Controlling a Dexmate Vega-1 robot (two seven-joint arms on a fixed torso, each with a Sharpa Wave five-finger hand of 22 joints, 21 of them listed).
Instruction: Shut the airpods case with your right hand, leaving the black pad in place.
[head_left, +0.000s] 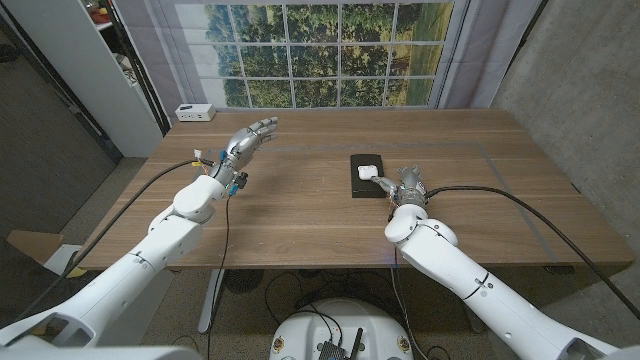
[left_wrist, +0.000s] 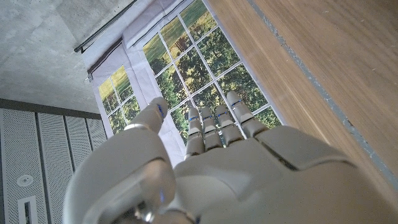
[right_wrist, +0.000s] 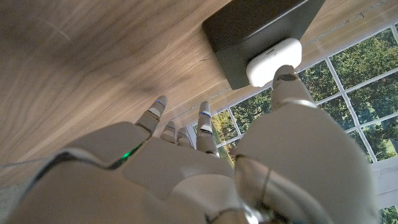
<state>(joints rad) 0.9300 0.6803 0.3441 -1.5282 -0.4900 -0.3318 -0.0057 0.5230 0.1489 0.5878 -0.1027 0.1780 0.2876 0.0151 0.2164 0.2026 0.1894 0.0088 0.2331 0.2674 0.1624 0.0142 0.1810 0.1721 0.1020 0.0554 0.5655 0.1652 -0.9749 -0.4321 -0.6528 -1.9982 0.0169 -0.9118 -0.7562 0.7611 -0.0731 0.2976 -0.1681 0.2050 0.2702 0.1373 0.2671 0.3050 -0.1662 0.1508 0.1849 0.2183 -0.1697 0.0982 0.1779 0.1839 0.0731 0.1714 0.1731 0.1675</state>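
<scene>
Airpods case (head_left: 366, 171), white and small, sits on the black pad (head_left: 367, 185) near the middle of the wooden bench (head_left: 300, 215), just beyond the right robot hand (head_left: 403, 183). In the right wrist view one fingertip (right_wrist: 285, 78) touches the case (right_wrist: 273, 61) while the other fingers stay spread and off the pad (right_wrist: 261, 31). No writing is legible on it. The left robot hand (head_left: 243, 147) hangs well apart, fingers straight, holding nothing. A white box (head_left: 195, 112) stands at the bench's far left corner.

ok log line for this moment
right hand thumb touching case | case on pad | left hand open, raised
</scene>
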